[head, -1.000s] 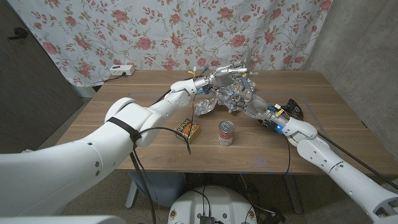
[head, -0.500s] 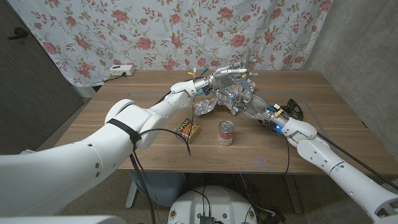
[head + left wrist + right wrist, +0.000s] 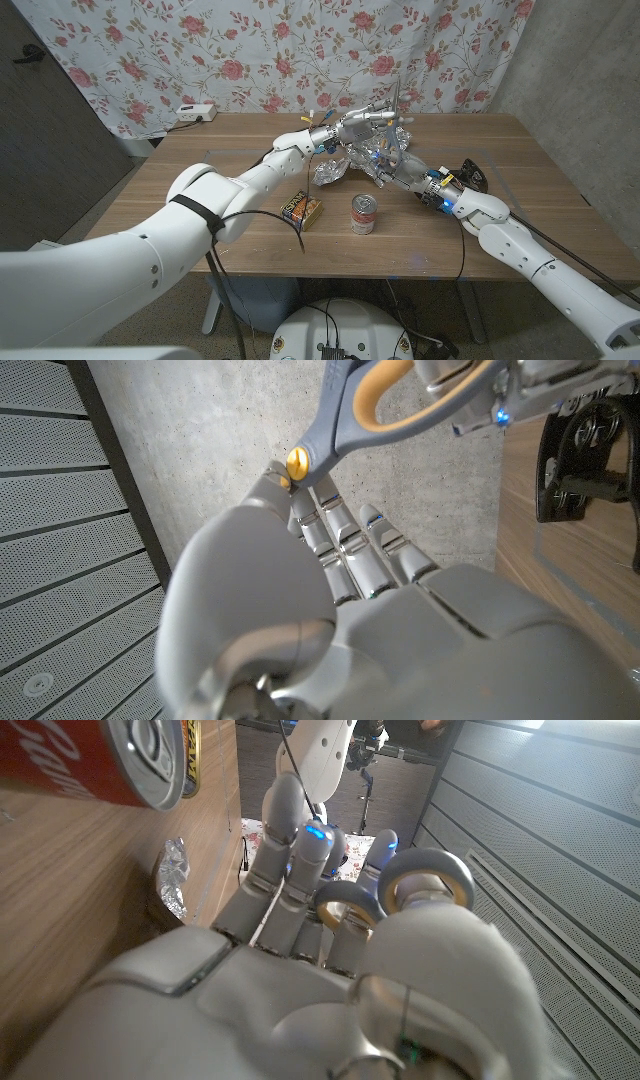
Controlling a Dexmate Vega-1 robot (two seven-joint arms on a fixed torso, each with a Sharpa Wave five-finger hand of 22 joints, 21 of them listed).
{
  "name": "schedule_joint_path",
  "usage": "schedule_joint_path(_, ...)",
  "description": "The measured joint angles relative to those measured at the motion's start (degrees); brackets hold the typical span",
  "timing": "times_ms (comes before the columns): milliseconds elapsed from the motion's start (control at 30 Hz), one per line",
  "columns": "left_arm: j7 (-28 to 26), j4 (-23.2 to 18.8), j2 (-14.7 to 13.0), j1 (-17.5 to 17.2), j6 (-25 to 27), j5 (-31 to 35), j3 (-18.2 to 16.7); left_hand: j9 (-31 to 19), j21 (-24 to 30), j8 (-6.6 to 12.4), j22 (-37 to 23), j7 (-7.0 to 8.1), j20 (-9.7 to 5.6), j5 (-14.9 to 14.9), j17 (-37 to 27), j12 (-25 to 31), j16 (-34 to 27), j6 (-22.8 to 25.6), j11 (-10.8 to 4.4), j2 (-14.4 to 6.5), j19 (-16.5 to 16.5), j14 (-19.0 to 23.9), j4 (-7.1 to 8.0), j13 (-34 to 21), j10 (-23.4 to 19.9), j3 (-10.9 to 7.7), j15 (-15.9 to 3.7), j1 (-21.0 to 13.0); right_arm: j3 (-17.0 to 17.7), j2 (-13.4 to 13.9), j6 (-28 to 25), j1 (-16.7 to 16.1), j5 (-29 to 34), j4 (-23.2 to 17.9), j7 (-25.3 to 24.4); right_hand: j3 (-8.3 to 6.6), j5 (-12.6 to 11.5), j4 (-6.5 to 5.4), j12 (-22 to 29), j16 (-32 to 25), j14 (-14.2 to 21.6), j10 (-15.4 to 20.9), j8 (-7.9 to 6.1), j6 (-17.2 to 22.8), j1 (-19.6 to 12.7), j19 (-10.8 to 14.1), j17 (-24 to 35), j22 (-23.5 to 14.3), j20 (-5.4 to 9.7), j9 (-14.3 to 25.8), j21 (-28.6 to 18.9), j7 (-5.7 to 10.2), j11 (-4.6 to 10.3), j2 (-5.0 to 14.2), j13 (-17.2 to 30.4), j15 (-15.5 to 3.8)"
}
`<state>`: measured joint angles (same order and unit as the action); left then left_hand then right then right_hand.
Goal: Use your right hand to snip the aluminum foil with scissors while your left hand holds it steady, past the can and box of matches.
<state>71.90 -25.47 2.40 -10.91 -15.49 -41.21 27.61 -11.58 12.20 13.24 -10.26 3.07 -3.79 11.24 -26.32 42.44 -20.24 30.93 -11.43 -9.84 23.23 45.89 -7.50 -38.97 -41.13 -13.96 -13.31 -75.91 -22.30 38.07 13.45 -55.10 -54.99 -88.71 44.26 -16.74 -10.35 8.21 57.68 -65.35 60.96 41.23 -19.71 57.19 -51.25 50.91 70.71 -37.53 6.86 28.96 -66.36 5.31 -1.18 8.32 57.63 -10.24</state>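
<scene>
While the can (image 3: 363, 214) and the box of matches (image 3: 301, 209) stand near the table's front edge, close together but apart, all the work sits beyond them toward mid-table.

Right hand (image 3: 388, 160): reaches in past the can, fingers through the loops of the scissors (image 3: 352, 415); grey handle with yellow lining and yellow pivot show in the left wrist view, handle rings around the fingers in the right wrist view. Grasping the scissors.

Left hand (image 3: 355, 127): raised just behind the right, closed on the scissors near their pivot; the crumpled sheet of aluminum foil lies below it on the wooden table (image 3: 200, 160).

Change over the last second: right hand has closed its grip further; foil, can and box have not moved. Blades show in the head view, upright above the hands and clear of the foil.

Judgement: blades are not yet at the foil, snip not yet evident. Next needs blades astride a foil edge.
</scene>
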Motion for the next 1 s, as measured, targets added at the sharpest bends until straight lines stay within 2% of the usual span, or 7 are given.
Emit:
schedule_joint_path(200,-0.18,0.00,0.00,0.00,0.23,-0.20,0.00,0.00,0.00,0.00,0.00,0.00,0.00,0.00,0.00,0.00,0.00,0.00,0.00,0.00,0.00,0.40,0.00,-0.01,0.00,0.00,0.00,0.00,0.11,0.75,0.00,-0.73,0.00,-1.57,0.00,-1.94,0.00,-0.56,6.53,-5.22,2.33,0.93,-0.22,0.98,0.23,1.47,0.26,-0.31,0.31,1.88,-3.51,-0.41,-0.93,0.05,10.68,-1.31)
schedule_joint_path(233,-0.20,-0.11,-0.29,-0.23,0.27,-0.25,0.01,0.00,0.00,0.00,0.00,0.01,0.00,0.00,0.00,0.00,0.00,-0.01,0.00,0.00,0.00,0.40,0.00,0.00,0.00,0.00,0.00,0.00,0.17,0.95,-1.67,-0.90,0.30,-1.89,-3.72,-2.01,0.00,-0.50,7.03,-5.58,2.34,0.93,-0.42,1.06,0.27,1.47,0.26,-0.31,0.31,2.11,-3.71,-0.49,-0.93,0.09,11.27,-1.32)
schedule_joint_path(300,-0.22,0.20,-0.29,-0.24,0.32,-0.29,0.02,0.00,0.00,0.00,0.00,0.01,0.00,0.00,0.00,-0.01,0.00,-0.01,0.01,0.00,0.00,0.40,0.00,0.00,0.01,0.00,0.00,0.00,0.23,1.19,-2.25,-1.13,0.42,-2.32,-4.84,-2.58,0.00,-0.71,7.72,-5.88,2.37,0.93,-0.43,1.07,0.49,1.47,0.19,-0.31,0.31,2.44,-3.90,-0.50,-0.93,-0.01,12.07,-1.35)
schedule_joint_path(567,-0.33,1.42,-0.03,0.06,0.84,-0.50,-0.07,0.00,0.00,0.00,0.00,0.52,-0.10,0.00,-0.13,-0.14,0.00,0.51,0.15,0.29,0.73,0.40,-0.16,0.32,-0.65,0.15,0.00,-0.29,0.57,1.42,-3.38,-1.85,-0.29,-3.30,-6.67,-2.91,0.00,-0.40,9.11,-7.04,2.67,0.93,-0.65,0.63,0.55,1.58,0.10,0.32,0.39,3.77,-4.59,-0.93,-0.93,-0.06,12.76,-1.64)
schedule_joint_path(733,-0.36,2.06,0.21,0.25,1.41,-0.62,-0.40,0.00,0.00,-0.23,0.01,0.57,-0.10,-0.45,-0.40,-0.21,-0.39,0.50,0.25,0.60,0.73,1.23,-0.40,0.84,-1.80,0.40,-0.21,-0.60,0.85,1.32,-3.73,-2.23,-1.09,-3.51,-7.11,-5.19,0.00,-1.59,9.25,-8.22,2.79,0.90,-0.87,1.05,1.02,2.21,0.10,0.65,0.61,4.38,-5.26,-1.76,-0.89,-0.53,11.62,-1.57)
schedule_joint_path(900,-0.34,2.41,0.34,0.31,1.59,-0.67,-0.63,0.00,0.00,-1.38,0.01,0.53,-0.10,-0.45,-0.34,-1.59,0.68,-1.40,0.05,0.60,0.73,0.92,-0.63,2.58,-1.95,0.63,0.02,-0.60,1.02,1.27,-4.08,-2.44,-1.66,-3.74,-7.21,-6.29,0.00,-1.58,8.52,-9.25,2.99,0.79,-0.87,1.16,1.59,2.40,0.10,1.28,0.61,4.22,-5.90,-1.87,-0.79,-0.85,10.59,-1.76)
schedule_joint_path(1000,-0.34,2.44,0.36,0.31,1.67,-0.66,-0.71,0.00,0.00,-1.60,0.01,0.78,-0.10,-0.66,0.91,-3.99,2.60,-2.11,-0.35,0.82,0.73,-1.98,0.08,4.57,-0.33,1.24,0.67,1.36,1.12,1.27,-4.25,-2.47,-1.87,-3.86,-7.22,-6.77,0.00,-1.42,8.34,-9.67,3.12,0.79,-0.87,1.45,2.29,2.40,0.10,1.45,0.61,4.06,-6.14,-2.16,-0.79,-0.61,10.24,-1.68)
